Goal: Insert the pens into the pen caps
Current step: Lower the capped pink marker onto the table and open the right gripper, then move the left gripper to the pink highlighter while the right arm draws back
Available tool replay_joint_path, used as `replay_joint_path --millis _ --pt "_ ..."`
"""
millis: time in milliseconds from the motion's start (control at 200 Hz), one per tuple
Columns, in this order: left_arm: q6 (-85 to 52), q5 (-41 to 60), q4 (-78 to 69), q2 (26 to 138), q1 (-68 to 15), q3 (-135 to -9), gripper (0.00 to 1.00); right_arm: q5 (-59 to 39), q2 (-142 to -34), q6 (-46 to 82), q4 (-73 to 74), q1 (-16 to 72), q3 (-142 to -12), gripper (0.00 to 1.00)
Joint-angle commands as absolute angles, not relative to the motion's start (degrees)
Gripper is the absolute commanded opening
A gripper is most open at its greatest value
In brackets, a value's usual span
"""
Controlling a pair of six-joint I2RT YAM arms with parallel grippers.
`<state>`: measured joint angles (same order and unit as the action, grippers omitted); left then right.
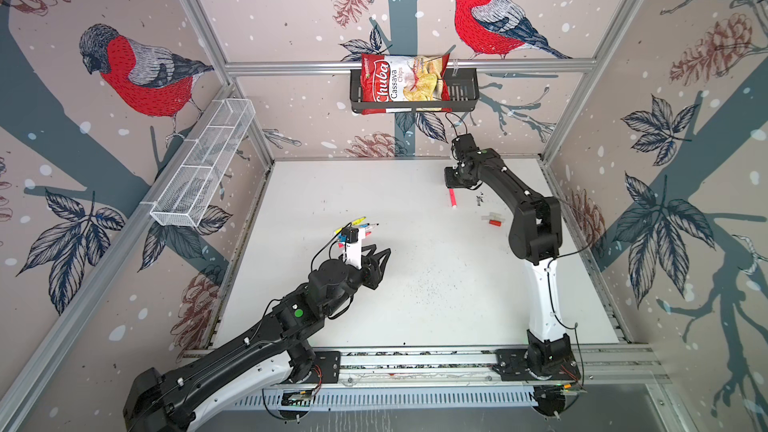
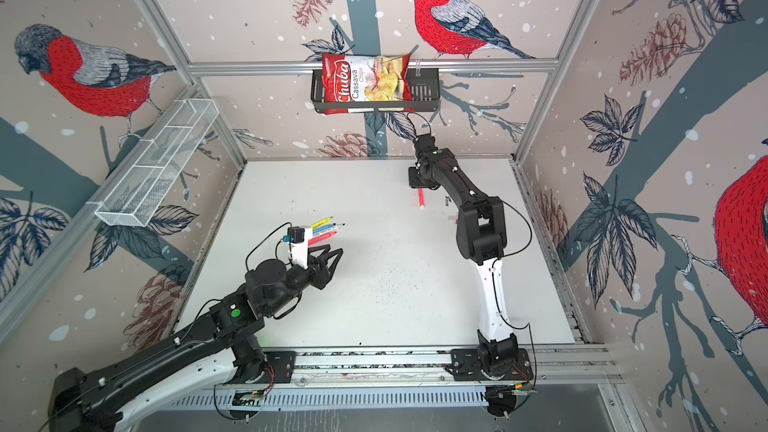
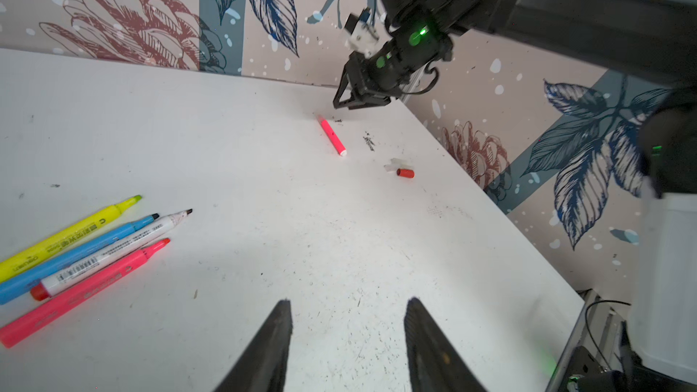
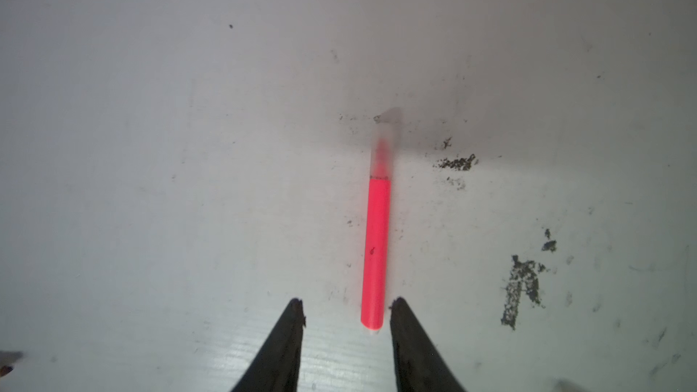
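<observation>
On the scuffed white desk [image 1: 415, 284]: four uncapped plastic pens [image 3: 75, 254] side by side; well apart, a capped neon-pink pen [image 3: 332, 135], clear tube caps [image 3: 394, 164], a short red cap [image 3: 405, 173].

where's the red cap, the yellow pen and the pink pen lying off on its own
red cap [image 3: 405, 173], left wrist view, middle of its side
yellow pen [image 3: 71, 233], left wrist view, mid-barrel
lone pink pen [image 4: 375, 250], right wrist view, mid-barrel
</observation>
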<state>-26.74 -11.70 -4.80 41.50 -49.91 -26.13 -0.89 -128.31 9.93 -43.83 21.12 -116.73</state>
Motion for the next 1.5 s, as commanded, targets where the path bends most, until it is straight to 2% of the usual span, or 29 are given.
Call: replay_joint_path --millis 0,250,490,595,690,920,1231,1496 --pt "-26.0 -12.6 -0.9 44.6 -47.8 -28.3 0.5 -5.5 -119.5 8.1 -33.2 22.4 -106.3 0.44" --pt "-26.3 -5.2 0.4 54.3 -36.0 -31.8 0.5 -11.1 -100.3 8.3 -17.9 23.6 -84.9 0.51" --pt "-26.6 3.4 -4.1 63.1 -22.0 -31.5 0.5 -14.1 -83.9 9.8 -1.0 23.4 -65.7 0.57" --pt "-27.0 6.2 -7.1 66.8 -18.3 -31.2 0.5 -15.0 -78.2 11.2 4.8 22.9 -58.4 0.6" --pt "-26.2 6.7 -7.0 70.0 -16.9 -32.4 0.5 -17.1 -74.4 12.6 8.8 22.1 -53.4 0.63" --pt "-26.4 0.3 -3.7 74.6 -16.3 -35.7 0.5 -19.2 -67.6 15.1 12.6 20.0 -46.1 0.64" --pt "-26.2 0.0 -3.9 80.5 -15.5 -38.2 0.5 -23.2 -62.4 14.3 15.2 19.4 -39.7 0.71" --pt "-26.1 0.0 -4.4 84.5 -15.0 -39.1 0.5 -24.1 -60.3 14.2 15.2 19.3 -37.1 0.71"
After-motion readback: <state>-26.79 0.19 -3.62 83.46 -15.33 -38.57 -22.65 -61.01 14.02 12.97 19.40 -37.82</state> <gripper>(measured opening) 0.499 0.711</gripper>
